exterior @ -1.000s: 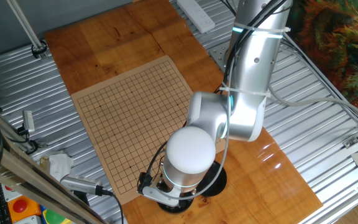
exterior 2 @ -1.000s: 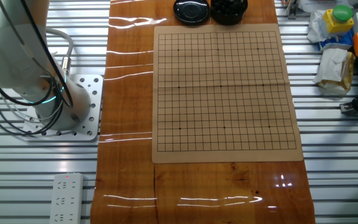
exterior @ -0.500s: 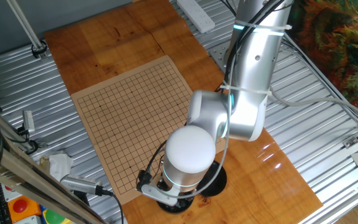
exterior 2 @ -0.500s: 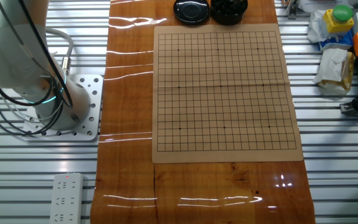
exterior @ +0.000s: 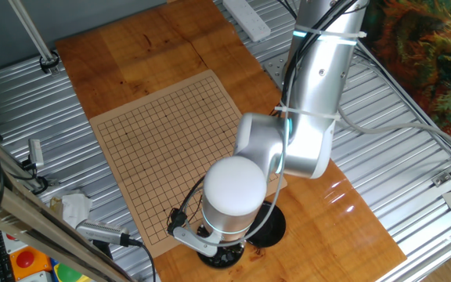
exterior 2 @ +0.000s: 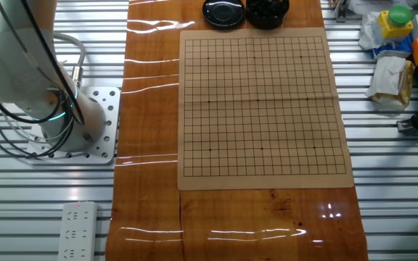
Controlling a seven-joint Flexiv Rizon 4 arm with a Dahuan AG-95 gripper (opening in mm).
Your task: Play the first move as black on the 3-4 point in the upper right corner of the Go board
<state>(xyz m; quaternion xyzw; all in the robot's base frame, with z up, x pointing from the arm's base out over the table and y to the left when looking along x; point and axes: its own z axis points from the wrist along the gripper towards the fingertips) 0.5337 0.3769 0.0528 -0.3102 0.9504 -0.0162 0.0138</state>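
The tan board (exterior: 163,141) lies flat on the orange-brown tabletop, and its grid (exterior 2: 260,101) carries no stones. Black stones (exterior 2: 267,7) fill a dark bowl at the top edge of the other fixed view, just beyond the board. In one fixed view my arm bends down over that end of the board. Its round white wrist cap (exterior: 233,188) covers the gripper (exterior: 221,249), which hangs over the dark bowl (exterior: 227,257). The fingers are hidden, and I cannot tell whether they hold a stone.
A round black lid (exterior 2: 223,12) sits beside the stone bowl and shows as a dark disc (exterior: 272,225) right of my wrist. The arm's base (exterior 2: 78,123) stands beside the wooden top. A power strip (exterior 2: 77,230), bags and tools (exterior 2: 390,65) lie on the metal slats.
My wrist has turned slightly over the bowl end of the board. The board and the bowls have not moved.
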